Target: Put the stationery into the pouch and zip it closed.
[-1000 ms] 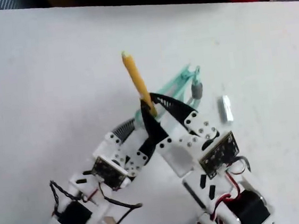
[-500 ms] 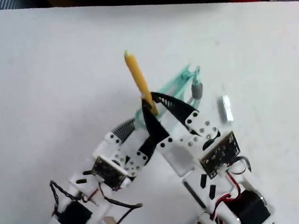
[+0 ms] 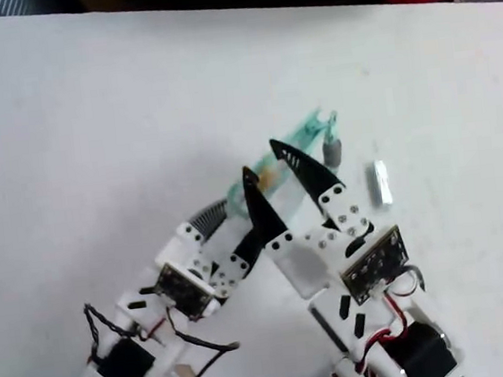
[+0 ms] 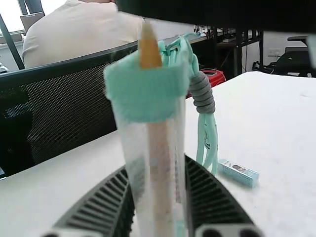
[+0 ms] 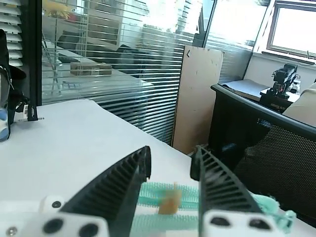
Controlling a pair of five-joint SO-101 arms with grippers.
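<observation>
Two arms stand at the near edge of the white table (image 3: 92, 124), their grippers meeting about mid-table. Left gripper (image 4: 157, 170): clenched on the lower body of the pouch (image 4: 148, 94), holding it upright with the mouth up. Right gripper (image 5: 171, 153): released, fingers spread with nothing between them, poised directly above the pouch mouth. The pouch is translucent with a teal cuff, and as far as can be judged the zip is not yet drawn. Pencil (image 4: 147, 44) stands inside the pouch, its end just proud of the cuff. Small teal-labelled block (image 3: 380, 182), likely an eraser, lies on the surface near the pouch, on the side toward the table's right edge. Grey toggle (image 4: 201, 94) hangs on a teal cord from the pouch top. Step in hand, my reading: loading, with one item in and one apparently left. Next move calls for the right gripper to go down to the block, pinch its narrow sides and carry it to the mouth while the left holds steady. Zipping follows and needs a fine pinch on the pull.
</observation>
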